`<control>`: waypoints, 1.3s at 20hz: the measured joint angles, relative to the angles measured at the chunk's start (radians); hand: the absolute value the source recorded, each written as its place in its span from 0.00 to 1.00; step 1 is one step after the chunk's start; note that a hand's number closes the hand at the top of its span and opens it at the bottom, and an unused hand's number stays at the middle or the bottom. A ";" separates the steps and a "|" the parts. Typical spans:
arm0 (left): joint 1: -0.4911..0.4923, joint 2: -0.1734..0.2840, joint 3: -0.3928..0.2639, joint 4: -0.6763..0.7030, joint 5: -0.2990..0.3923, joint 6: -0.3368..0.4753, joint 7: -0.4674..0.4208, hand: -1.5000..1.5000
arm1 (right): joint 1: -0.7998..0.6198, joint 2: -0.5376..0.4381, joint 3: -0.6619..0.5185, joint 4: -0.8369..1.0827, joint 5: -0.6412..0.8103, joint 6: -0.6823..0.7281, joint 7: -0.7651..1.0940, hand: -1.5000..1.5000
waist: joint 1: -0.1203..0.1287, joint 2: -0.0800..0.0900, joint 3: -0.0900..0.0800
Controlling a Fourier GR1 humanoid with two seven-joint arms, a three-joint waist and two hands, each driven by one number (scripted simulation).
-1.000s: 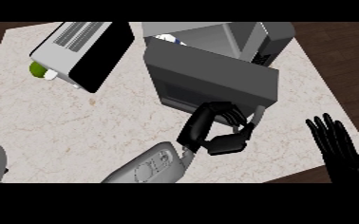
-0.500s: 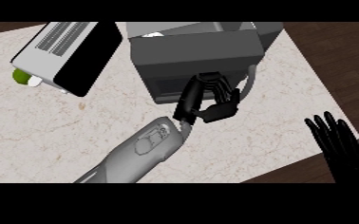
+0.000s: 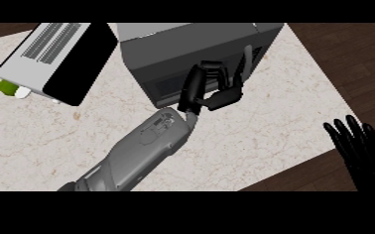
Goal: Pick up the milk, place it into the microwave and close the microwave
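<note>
The grey microwave stands at the back middle of the counter. Its door lies almost flush against the body. The milk shows nowhere in the head view; the inside of the microwave is hidden. My left hand rests against the door's front, near the handle side, with relaxed, slightly bent fingers that hold nothing. My right hand rests open at the right edge, fingers up, off the counter's corner.
A white and black appliance lies tilted at the back left, with a green object beside it at the left edge. The marble counter ends at the right, where dark floor shows.
The microwave door has swung from partly open to nearly closed, with my left hand following it toward the body. The right hand has stayed in place.
</note>
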 measured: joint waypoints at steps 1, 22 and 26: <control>0.001 0.000 0.002 0.002 0.008 0.003 -0.009 1.00 | 0.003 -0.006 -0.001 -0.007 -0.008 0.004 0.005 0.00 | -0.003 -0.001 0.000; 0.003 -0.001 -0.002 0.033 0.103 0.057 -0.158 1.00 | 0.018 -0.083 -0.036 -0.129 -0.137 0.053 0.071 0.00 | -0.039 0.000 0.005; 0.002 -0.001 -0.002 0.035 0.117 0.065 -0.179 1.00 | 0.031 -0.088 -0.035 -0.144 -0.175 0.064 0.083 0.00 | -0.045 0.002 0.005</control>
